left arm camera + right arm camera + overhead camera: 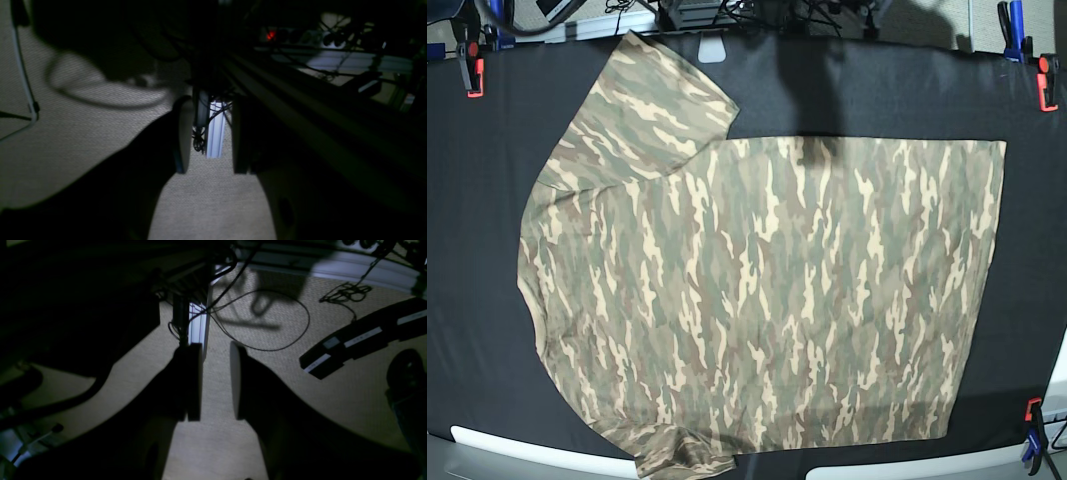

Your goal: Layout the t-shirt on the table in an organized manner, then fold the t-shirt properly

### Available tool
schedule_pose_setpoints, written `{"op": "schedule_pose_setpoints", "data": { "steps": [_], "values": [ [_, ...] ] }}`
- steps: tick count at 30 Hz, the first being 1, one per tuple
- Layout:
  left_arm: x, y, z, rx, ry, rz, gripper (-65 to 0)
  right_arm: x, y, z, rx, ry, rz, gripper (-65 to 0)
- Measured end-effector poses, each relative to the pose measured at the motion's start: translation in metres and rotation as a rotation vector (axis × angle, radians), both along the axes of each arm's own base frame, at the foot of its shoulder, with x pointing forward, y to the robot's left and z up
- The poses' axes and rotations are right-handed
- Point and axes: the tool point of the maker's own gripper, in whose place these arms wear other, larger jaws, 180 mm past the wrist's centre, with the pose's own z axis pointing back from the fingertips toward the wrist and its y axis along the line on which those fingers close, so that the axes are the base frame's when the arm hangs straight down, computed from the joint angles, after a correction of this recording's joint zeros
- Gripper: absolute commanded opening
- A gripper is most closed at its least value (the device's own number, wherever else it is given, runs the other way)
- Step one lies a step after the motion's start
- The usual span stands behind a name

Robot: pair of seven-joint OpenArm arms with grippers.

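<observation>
T-shirt [767, 300] lies flat on the black surface [487, 200], hem right, one sleeve toward the far edge. Left tool [208, 133] and right tool [215, 380]: jaws narrowly parted, empty, above floor.

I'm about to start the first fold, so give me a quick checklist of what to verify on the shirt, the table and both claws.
1. T-shirt spread flat on the table: ok.
2. Far sleeve laid out: ok.
3. Near sleeve laid out: not ok, bunched at the table edge.
4. Left claw open and empty: ok.
5. Right claw open and empty: ok.
6. Arms over the shirt: not ok, both wrist views show floor.
</observation>
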Motion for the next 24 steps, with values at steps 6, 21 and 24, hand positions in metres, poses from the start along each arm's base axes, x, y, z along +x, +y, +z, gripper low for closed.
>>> {"op": "schedule_pose_setpoints", "data": {
  "steps": [6,21,24],
  "values": [
    [-0.018,0.021,0.01,0.033,-0.02,-0.012,-46.5,-0.015,-0.026,0.023,-0.023,-0.038,-0.055,-50.7],
    [-0.031,0.077,0.08,0.094,-0.154,-0.007,-46.5,-0.046,-0.048,0.11,0.023,-0.041,0.057,-50.7],
    [-0.021,0.087,0.096,0.115,-0.168,-0.042,-46.5,-0.044,-0.051,0.131,0.02,-0.069,0.114,-50.7]
  ]
}}
